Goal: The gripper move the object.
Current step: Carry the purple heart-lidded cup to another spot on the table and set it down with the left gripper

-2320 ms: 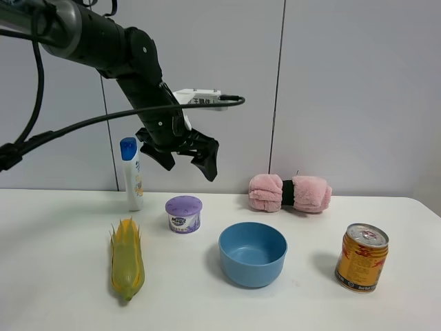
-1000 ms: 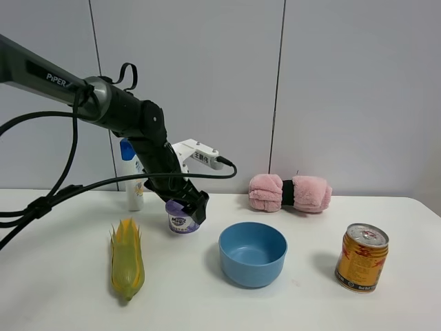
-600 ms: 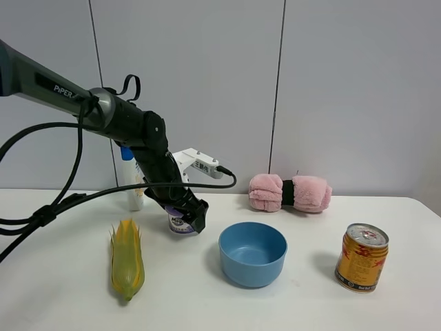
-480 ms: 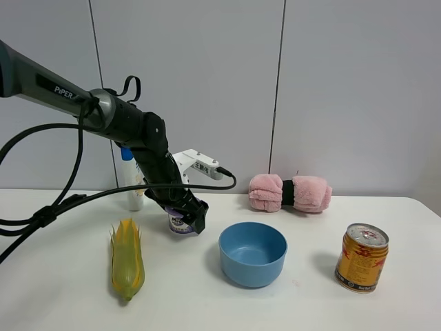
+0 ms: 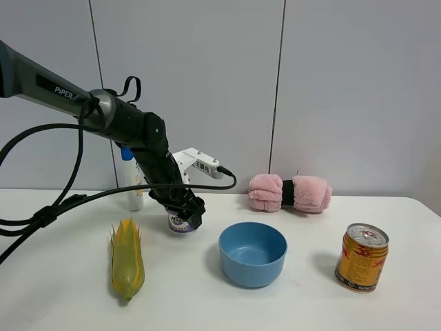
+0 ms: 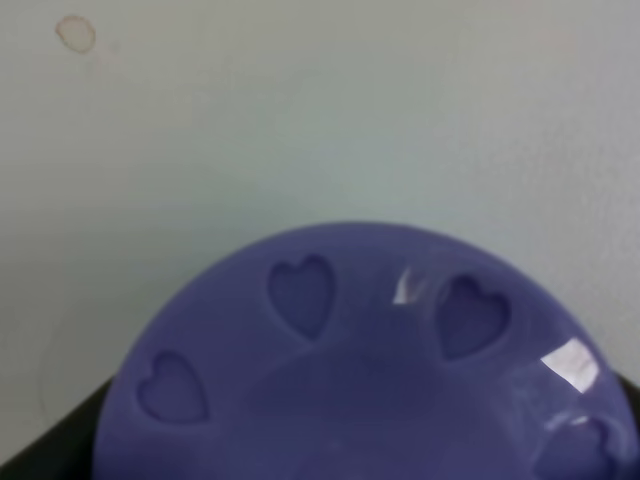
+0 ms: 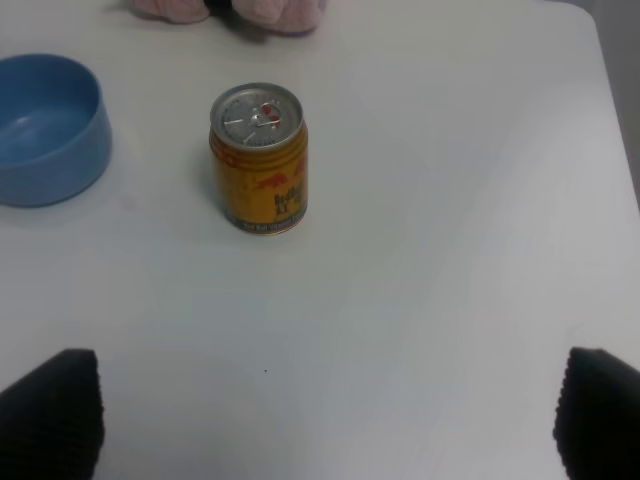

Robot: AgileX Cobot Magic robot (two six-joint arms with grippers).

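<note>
The small round tub (image 5: 179, 223) with a lilac-purple lid stands on the white table (image 5: 62, 303), left of the blue bowl. My left gripper (image 5: 182, 209) has come down over it, and its black jaws are closed around the lid. The lid (image 6: 360, 360), with heart-shaped dents, fills the lower half of the left wrist view, and a black finger (image 6: 45, 450) shows at its edge. My right gripper (image 7: 325, 400) is open and empty, with its fingertips far apart above bare table. It is out of the exterior high view.
A blue bowl (image 5: 252, 253) stands right of the tub. A gold can (image 5: 362, 257) stands at the far right and also shows in the right wrist view (image 7: 259, 158). A corn cob (image 5: 127, 258) lies front left. A pink rolled towel (image 5: 290, 192) and a white bottle (image 5: 131, 189) stand at the back.
My left gripper came down from high above the table onto the tub. In the last half second its jaws drew in around the lid. The tub has not moved.
</note>
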